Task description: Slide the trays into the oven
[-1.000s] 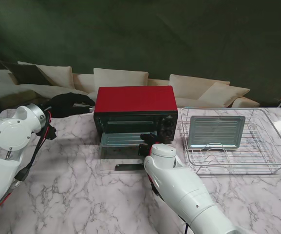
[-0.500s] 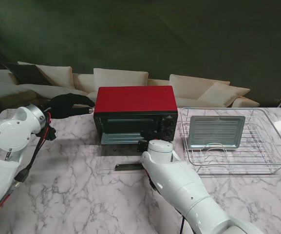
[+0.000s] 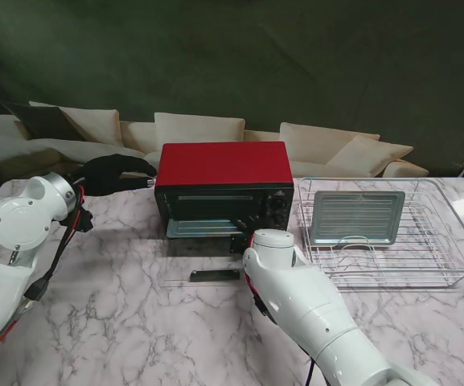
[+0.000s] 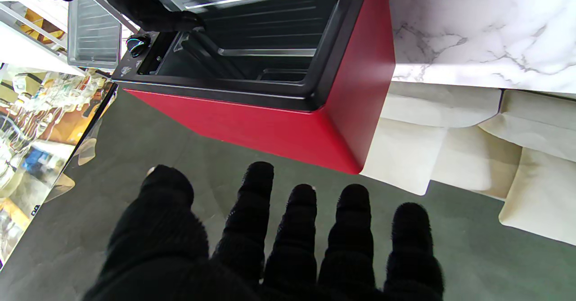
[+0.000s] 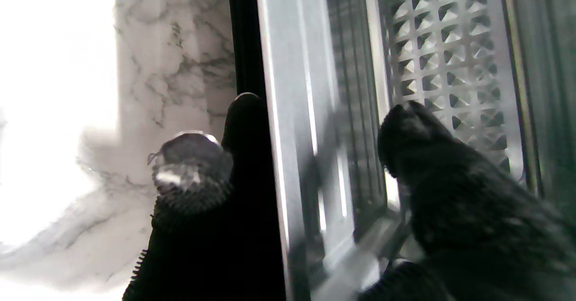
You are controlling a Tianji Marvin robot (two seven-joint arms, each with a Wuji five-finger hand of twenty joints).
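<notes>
Marble table (image 3: 119, 322) — right hand (image 5: 315, 211) letting go of tray (image 5: 315, 112)

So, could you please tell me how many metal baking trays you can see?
2: one silver metal tray partly inside the red oven, one silver tray in the wire rack on the right.

Oven (image 3: 223, 165): glossy red shell showing, matt black frame. Tray (image 3: 357, 217): dull grey metal. Rack (image 3: 457, 249): shiny wire. Table (image 3: 119, 314): polished marble gleaming. Left hand (image 4: 270, 251): fuzzy black knit covering.
</notes>
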